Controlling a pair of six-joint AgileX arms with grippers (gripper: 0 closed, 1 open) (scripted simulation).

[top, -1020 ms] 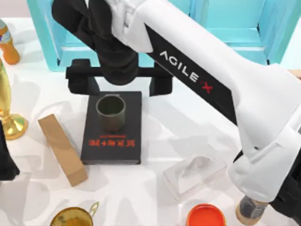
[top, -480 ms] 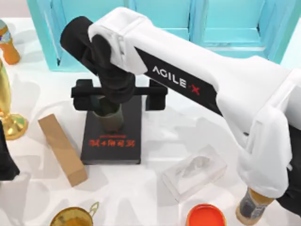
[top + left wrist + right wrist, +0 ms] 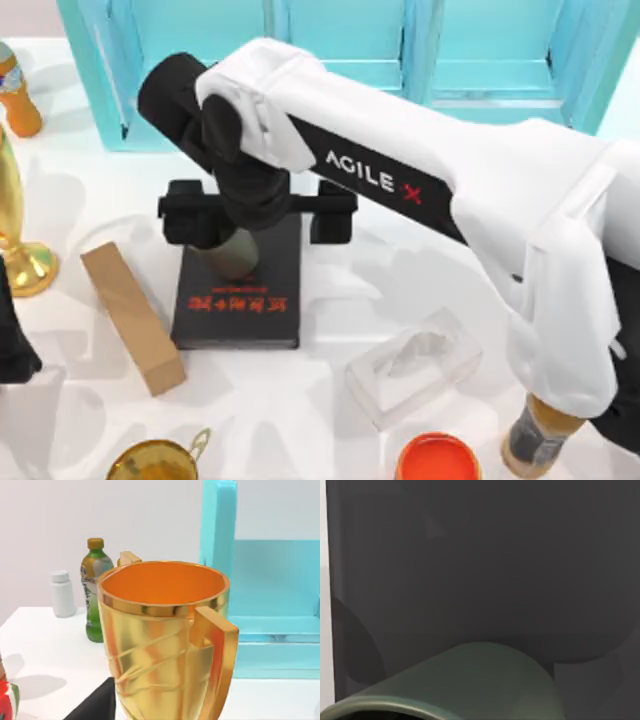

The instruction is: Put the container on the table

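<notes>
Black-fingered right gripper (image 3: 255, 205), spread wide, having sunk over the last second, is now straddling the container (image 3: 235, 253) (olive cup standing on the black book (image 3: 238, 300)), suggesting a grasp is imminent. Surrounding the book on the table (image 3: 330, 420): wooden block (image 3: 132, 317), clear box (image 3: 415, 367), orange bowl (image 3: 438, 460), all limiting set-down spots. Left gripper is idling near the gold cup (image 3: 162, 640).

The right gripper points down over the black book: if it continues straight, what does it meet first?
Most likely the container directly beneath the right gripper, standing on the book.
</notes>
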